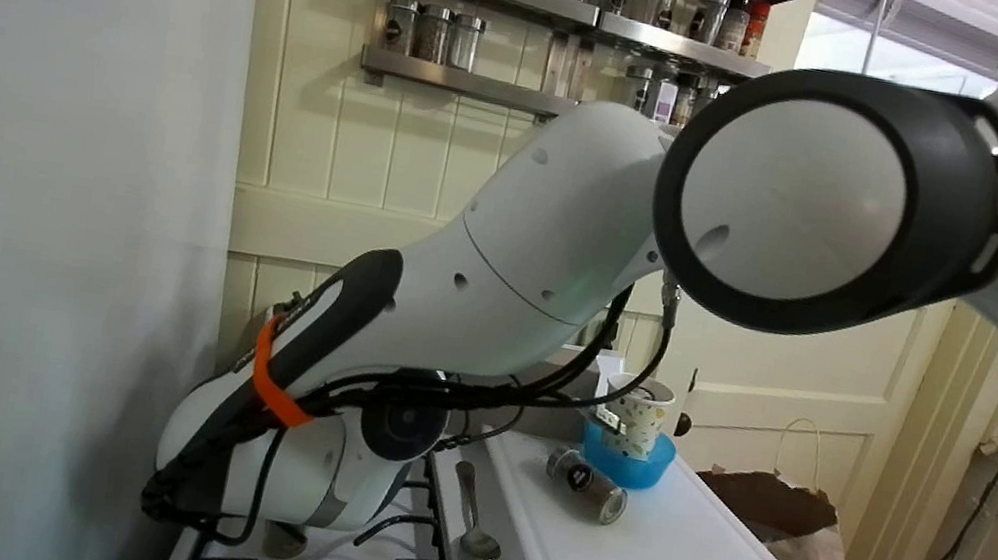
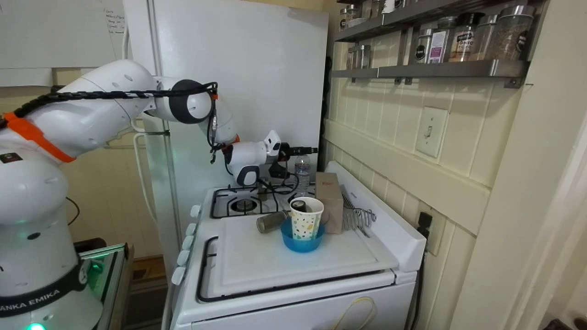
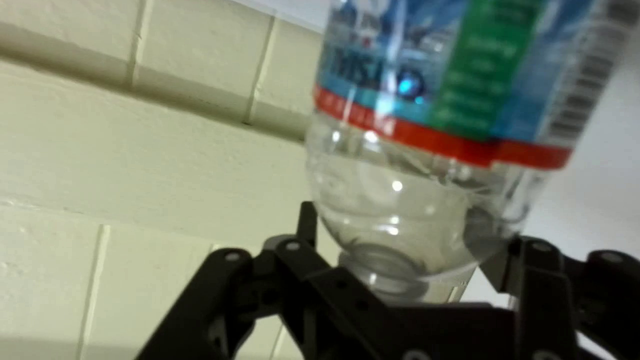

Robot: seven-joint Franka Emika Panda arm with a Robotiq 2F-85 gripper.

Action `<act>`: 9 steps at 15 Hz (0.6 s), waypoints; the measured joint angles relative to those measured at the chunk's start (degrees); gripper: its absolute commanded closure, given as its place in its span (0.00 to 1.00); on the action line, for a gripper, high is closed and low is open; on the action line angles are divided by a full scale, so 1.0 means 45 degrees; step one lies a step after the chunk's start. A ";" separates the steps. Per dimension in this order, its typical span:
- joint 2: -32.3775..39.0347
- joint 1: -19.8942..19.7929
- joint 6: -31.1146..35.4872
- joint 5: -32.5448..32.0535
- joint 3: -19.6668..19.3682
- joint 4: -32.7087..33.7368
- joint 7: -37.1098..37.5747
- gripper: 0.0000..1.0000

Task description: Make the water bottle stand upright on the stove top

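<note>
Where bottle (image 3: 432, 137) narrows, hand (image 3: 409, 237) astride, spread wide

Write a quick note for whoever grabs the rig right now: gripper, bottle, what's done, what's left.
Gripper: open, at the neck of the water bottle, with gaps on both sides of the neck in the wrist view.
Bottle: upright, neck up, at the rear part of the stove top, beyond the paper cup in an exterior view.
Done: bottle is upright.
Left: base contact is hard to see, so check it; then probably ease the gripper clear without tipping it.
</note>
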 measured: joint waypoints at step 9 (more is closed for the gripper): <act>-0.1819 -0.0128 0.0000 0.0002 0.0161 0.0022 -0.0057 0.00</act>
